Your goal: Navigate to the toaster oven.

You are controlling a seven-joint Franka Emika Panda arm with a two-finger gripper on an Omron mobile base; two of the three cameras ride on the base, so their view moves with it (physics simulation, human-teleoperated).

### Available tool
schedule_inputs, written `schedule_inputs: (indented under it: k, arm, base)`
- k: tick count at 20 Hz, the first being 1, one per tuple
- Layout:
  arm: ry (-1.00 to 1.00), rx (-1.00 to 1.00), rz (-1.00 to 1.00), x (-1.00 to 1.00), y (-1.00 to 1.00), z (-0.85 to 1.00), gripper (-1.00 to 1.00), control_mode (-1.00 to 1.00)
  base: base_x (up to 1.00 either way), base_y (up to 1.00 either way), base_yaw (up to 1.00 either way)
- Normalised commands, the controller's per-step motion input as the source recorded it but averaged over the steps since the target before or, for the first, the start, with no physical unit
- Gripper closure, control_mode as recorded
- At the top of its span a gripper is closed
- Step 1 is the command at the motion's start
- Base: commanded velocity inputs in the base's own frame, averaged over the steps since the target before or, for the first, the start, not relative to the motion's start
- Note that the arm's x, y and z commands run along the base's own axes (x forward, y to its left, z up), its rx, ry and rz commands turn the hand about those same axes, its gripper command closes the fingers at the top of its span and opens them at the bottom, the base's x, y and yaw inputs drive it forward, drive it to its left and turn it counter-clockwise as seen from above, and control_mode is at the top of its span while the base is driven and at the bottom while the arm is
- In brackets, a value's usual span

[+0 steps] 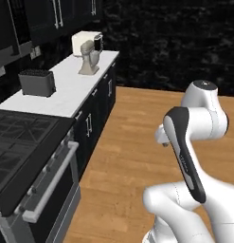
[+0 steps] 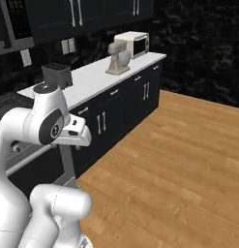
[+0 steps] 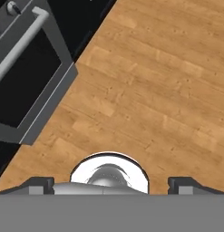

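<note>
My gripper (image 3: pixel 111 183) hangs folded in front of my base, pointing down at the wooden floor (image 3: pixel 149 86). My two fingertips (image 3: pixel 38 183) stand wide apart at the bottom of the hand view, and nothing is between them, so the fingers are open and empty.

Nearest to me, on my left, is the stove (image 1: pixel 19 142) with its oven door and grey bar handle (image 3: pixel 20 43). After the stove begins the white counter (image 1: pixel 73 88) over dark cabinets. On it comes first the small dark grey toaster (image 1: pixel 37 82), then further the stand mixer (image 1: pixel 89 57). At the far end of the counter, just behind the mixer, stands the toaster oven (image 2: pixel 133 44), cream-white with a dark glass door.

I judge that I am in the driving step, and a good part of the way is not yet done. The next move asks the base to roll forward along the cabinets, keeping the arm tucked, until the toaster oven is directly in front of me.
</note>
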Motion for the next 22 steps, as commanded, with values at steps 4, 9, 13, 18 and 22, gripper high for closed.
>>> schedule_inputs:
  k: [4,9,13,18,22]
  arm:
    - [0.0,0.0,0.0,0.0,0.0,0.0,-1.0,1.0]
    - [0.0,0.0,0.0,0.0,0.0,0.0,-1.0,1.0]
    - [0.0,0.0,0.0,0.0,0.0,0.0,-1.0,1.0]
    - [0.0,0.0,0.0,0.0,0.0,0.0,-1.0,1.0]
    - [0.0,0.0,0.0,0.0,0.0,0.0,-1.0,1.0]
  base:
    - [1.0,-0.27,-0.13]
    - [1.0,-0.15,-0.03]
    - [1.0,-0.04,0.09]
    - [1.0,-0.14,0.29]
    - [1.0,-0.37,0.39]
